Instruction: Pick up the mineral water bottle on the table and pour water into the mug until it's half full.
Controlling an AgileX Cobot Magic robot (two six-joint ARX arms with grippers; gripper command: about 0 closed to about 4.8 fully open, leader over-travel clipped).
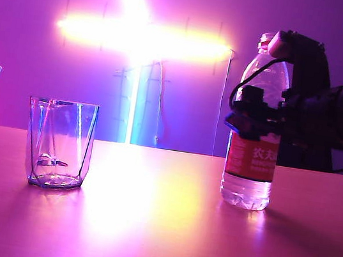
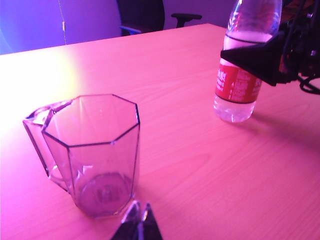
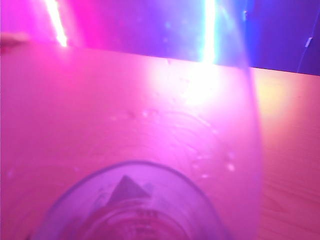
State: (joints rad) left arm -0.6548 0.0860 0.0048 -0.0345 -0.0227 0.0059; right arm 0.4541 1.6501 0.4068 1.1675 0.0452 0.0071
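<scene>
The mineral water bottle [image 1: 247, 182] stands upright on the table [image 1: 155, 236] at the right, its red label low and water inside it. My right gripper [image 1: 254, 123] reaches in from the right at mid height and is shut on the bottle, just above the label; one dark finger [image 2: 252, 57] crosses the bottle [image 2: 236, 92]. The bottle's clear wall [image 3: 150, 130] fills the right wrist view. The mug [image 1: 59, 144], a clear faceted glass, stands at the left and looks empty. My left gripper [image 2: 140, 212] hovers shut just short of the mug [image 2: 92, 150], holding nothing.
Bright light strips [image 1: 143, 37] glare on the back wall and wash out the table's middle. A dark office chair [image 2: 142, 15] stands beyond the far table edge. A wide stretch of tabletop lies between mug and bottle.
</scene>
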